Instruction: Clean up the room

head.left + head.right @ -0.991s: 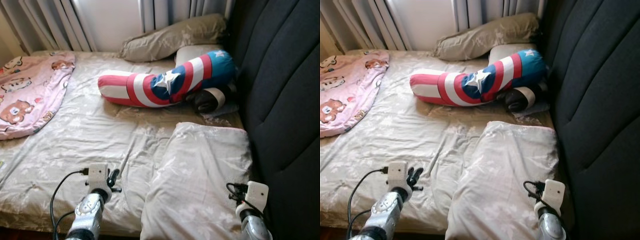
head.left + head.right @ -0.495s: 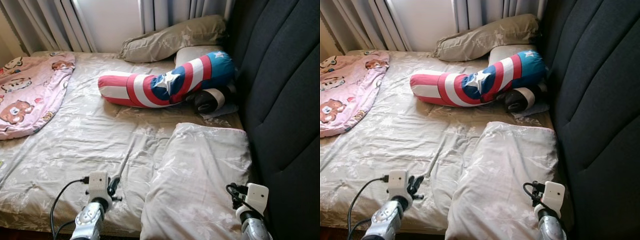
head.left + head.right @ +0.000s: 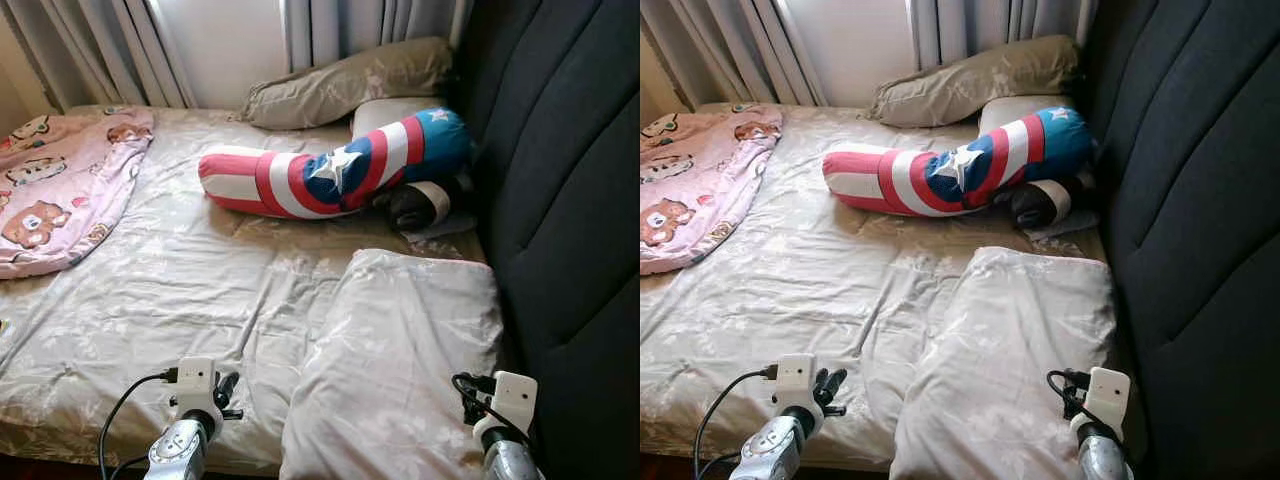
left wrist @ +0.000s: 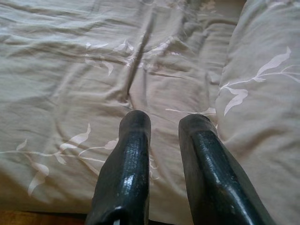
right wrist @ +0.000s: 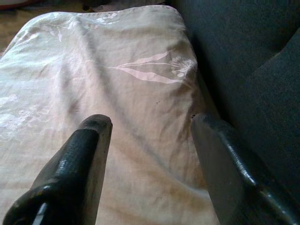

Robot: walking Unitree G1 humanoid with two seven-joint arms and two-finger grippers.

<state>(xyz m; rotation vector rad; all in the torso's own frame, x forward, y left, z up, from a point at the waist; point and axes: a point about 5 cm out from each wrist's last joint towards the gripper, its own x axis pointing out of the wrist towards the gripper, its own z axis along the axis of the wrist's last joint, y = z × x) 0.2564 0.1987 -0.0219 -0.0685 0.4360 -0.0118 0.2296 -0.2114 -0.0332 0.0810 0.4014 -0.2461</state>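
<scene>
- Two grippers hang low at the near edge of the bed (image 3: 150, 300), holding nothing: the left gripper (image 4: 164, 124) at about 7 o'clock with its fingers a small gap apart over the sheet, the right gripper (image 5: 150, 122) at about 5 o'clock with fingers spread wide over the near pillow (image 3: 410, 350).
- Several things lie loose on the bed: a striped bolster (image 3: 330, 170) at about 12 o'clock, a dark rolled bundle (image 3: 415, 203) tucked just beside it toward the headboard (image 3: 560, 200), and a pink blanket (image 3: 60, 185) crumpled at 10 o'clock.
- One tan pillow (image 3: 350, 80) leans by the curtains (image 3: 110, 50) at 12 o'clock.
- Little of the tidying looks done, by my judgement: the sheet is creased, the near pillow sits askew, and nothing is gripped yet.
</scene>
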